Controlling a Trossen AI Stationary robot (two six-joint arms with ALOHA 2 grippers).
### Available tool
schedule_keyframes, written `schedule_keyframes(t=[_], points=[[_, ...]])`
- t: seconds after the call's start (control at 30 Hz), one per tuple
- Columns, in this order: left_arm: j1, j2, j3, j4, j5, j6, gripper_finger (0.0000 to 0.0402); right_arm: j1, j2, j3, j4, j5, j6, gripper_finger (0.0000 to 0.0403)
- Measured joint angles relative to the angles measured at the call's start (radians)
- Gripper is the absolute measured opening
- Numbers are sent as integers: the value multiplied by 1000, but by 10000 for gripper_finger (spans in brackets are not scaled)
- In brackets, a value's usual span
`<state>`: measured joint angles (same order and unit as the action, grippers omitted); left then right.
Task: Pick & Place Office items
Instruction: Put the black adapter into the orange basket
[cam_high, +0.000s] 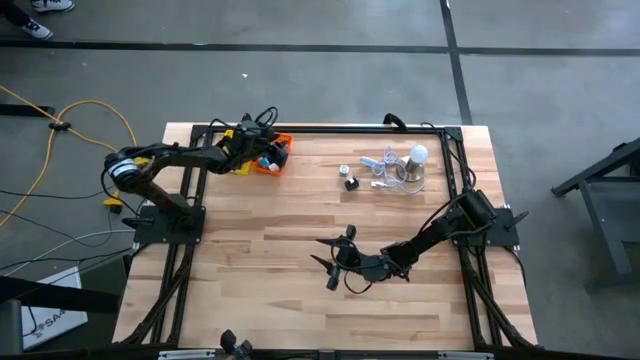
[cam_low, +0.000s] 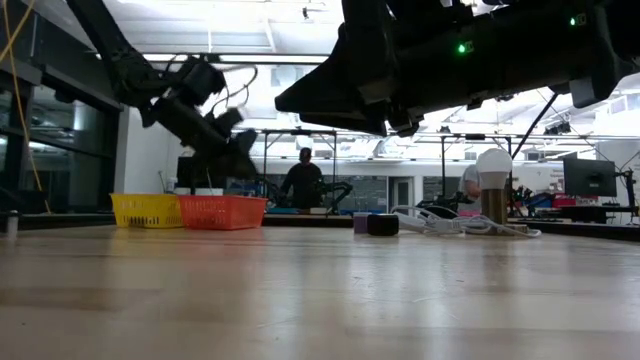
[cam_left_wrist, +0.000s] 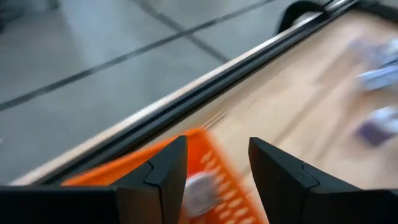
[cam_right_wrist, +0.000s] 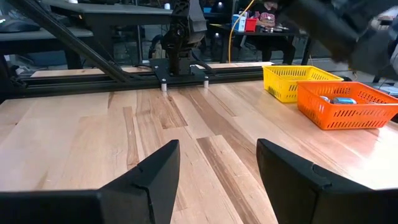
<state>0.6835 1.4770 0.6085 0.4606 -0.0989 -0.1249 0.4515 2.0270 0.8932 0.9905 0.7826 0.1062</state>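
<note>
The right end effector (cam_right_wrist: 214, 180) is held low over the bare wooden tabletop (cam_high: 270, 270), fingers apart and empty. Farther off, the left end effector (cam_left_wrist: 217, 171) is hung over the orange plastic basket (cam_high: 272, 156), fingers apart, nothing seen between them. Small office pieces (cam_high: 348, 178) are left by the white bulb (cam_high: 418, 155); these should be reached slowly, fingers kept wide.

The pale wooden surface (cam_high: 270, 270) lies open at centre; orange mesh basket (cam_high: 272, 158), round white bulb (cam_high: 418, 155) and, seemingly, tangled white cable (cam_high: 385, 172) crowd its far edge.
</note>
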Motion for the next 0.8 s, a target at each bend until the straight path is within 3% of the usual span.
schedule_keyframes(t=[0.4,0.57,0.8], points=[[-108,-236,0,-242,105,89,166,0,0,0,0,42,6,199],[-177,-253,0,-272,115,125,166,-7,0,0,-6,112,5,199],[-275,-253,0,-270,115,155,166,-51,-6,0,-42,81,7,199]])
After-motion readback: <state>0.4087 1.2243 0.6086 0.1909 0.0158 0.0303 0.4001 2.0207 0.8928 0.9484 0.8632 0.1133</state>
